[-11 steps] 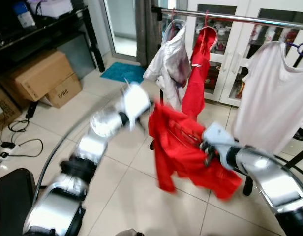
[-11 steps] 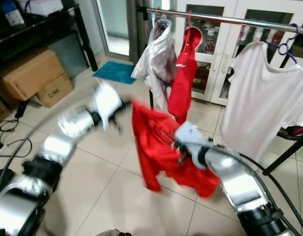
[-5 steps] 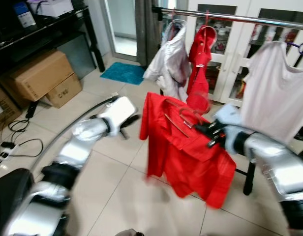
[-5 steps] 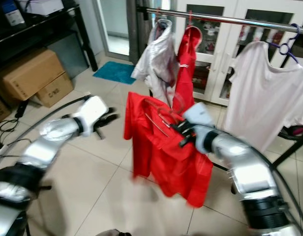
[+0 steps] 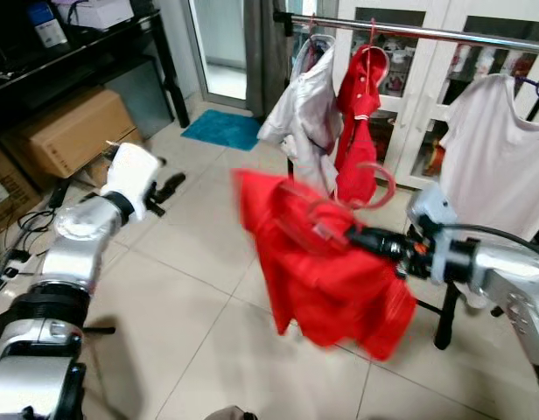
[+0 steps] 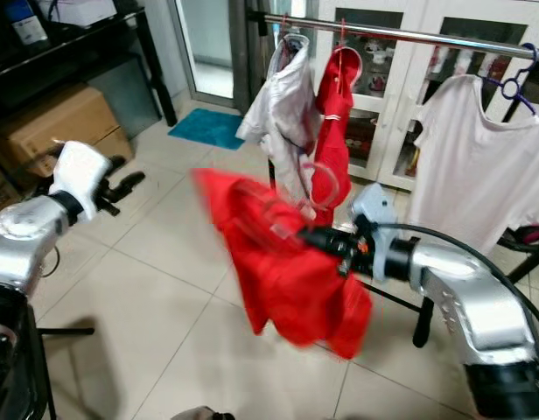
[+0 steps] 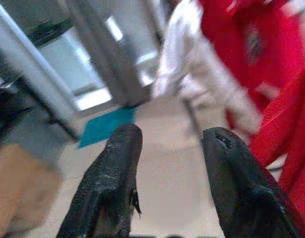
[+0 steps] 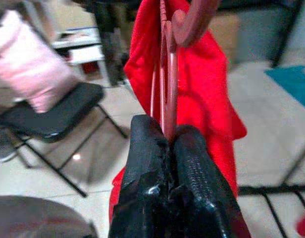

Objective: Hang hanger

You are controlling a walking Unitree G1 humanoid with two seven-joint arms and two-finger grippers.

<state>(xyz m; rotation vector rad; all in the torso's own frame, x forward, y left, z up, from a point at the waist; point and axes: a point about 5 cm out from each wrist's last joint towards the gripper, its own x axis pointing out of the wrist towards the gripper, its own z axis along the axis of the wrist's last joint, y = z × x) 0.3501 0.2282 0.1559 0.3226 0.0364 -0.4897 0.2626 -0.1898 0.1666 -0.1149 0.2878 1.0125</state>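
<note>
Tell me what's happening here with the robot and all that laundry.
The robot is carrying a red shirt on a pinkish hanger toward a clothes rail. Its right gripper is shut on the hanger, holding the shirt out in front of the rail and below it, not yet hooked on. The left gripper is open and held off to the side. A white shirt and other clothes already hang there.

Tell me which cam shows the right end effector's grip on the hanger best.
Right wrist view: the right end effector is shut on the pink hanger, sharp and close. Both eye views show the hanger blurred against the red shirt.
</note>
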